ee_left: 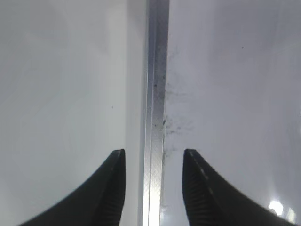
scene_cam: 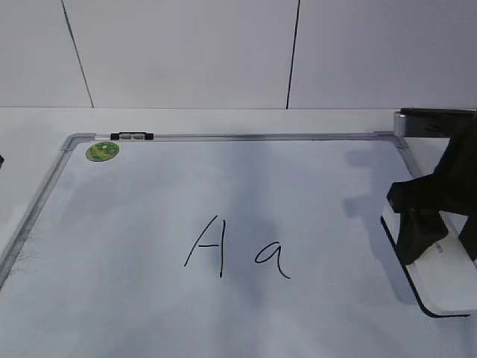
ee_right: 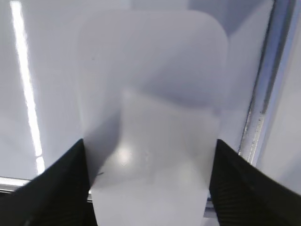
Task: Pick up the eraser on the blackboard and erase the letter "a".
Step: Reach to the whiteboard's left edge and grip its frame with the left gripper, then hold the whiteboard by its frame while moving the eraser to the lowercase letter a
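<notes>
The white eraser [scene_cam: 449, 289] lies at the right edge of the blackboard [scene_cam: 134, 224], its dark underside showing along its rim. My right gripper [scene_cam: 426, 240] straddles it from above. In the right wrist view the two black fingers [ee_right: 150, 141] press against both long sides of the eraser [ee_right: 155, 84]. The small letter "a" [scene_cam: 272, 258] is written near the board's middle, left of the eraser and untouched. My left gripper [ee_left: 153, 151] is open and empty above the board's metal frame [ee_left: 156, 94].
A taller capital "A" [scene_cam: 209, 246] stands just left of the "a". A marker pen [scene_cam: 131, 136] lies on the top frame and a green sticker [scene_cam: 102, 151] sits at the top left corner. A white wall rises behind the table.
</notes>
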